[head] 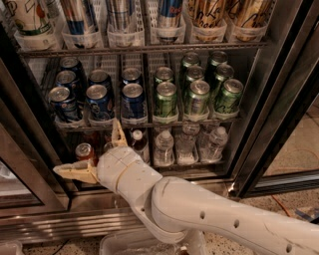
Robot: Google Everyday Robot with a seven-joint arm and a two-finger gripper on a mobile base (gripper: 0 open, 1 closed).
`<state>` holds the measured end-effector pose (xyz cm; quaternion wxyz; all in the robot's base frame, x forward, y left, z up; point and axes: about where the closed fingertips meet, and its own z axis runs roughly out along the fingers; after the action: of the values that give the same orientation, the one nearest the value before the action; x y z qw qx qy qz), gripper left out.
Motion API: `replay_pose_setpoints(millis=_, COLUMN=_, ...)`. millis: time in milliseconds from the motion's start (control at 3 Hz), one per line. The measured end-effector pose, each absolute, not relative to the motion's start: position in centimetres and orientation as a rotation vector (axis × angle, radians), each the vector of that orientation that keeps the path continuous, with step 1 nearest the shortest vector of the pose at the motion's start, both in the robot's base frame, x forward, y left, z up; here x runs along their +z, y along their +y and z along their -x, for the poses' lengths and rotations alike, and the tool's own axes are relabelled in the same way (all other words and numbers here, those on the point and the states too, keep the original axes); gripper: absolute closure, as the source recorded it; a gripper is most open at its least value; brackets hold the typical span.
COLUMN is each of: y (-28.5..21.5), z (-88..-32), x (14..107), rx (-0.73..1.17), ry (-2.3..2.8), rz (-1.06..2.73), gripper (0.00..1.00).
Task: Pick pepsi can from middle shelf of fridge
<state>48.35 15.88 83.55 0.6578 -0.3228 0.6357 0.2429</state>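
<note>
Three lanes of blue cans stand on the thin wire middle shelf of the big dark-framed drinks fridge. Clear plastic trays keep each lane straight, so a front can sits at the edge, easy to take. The small dark blue aluminium pepsi can I would go for, silver-topped, fronts a lane further left of the green aluminium cans.

My cream two-finger gripper hangs lower, before the rack beneath, close to a small red can and left of the clear plastic bottles. Its fingers are spread wide and hold nothing. One lies level, pointing left. The other points up, its tip just under the shelf edge between two blue lanes. I judge I must rise before closing.

I can read no writing on the blue cans. The print on the tall cans above is unclear too.
</note>
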Motion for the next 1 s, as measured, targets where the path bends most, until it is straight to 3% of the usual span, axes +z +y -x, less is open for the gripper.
replay_pose_setpoints(millis=1000, y=18.7, z=-50.6, x=83.4, rx=0.572, ry=1.405, rz=0.638, gripper=0.00)
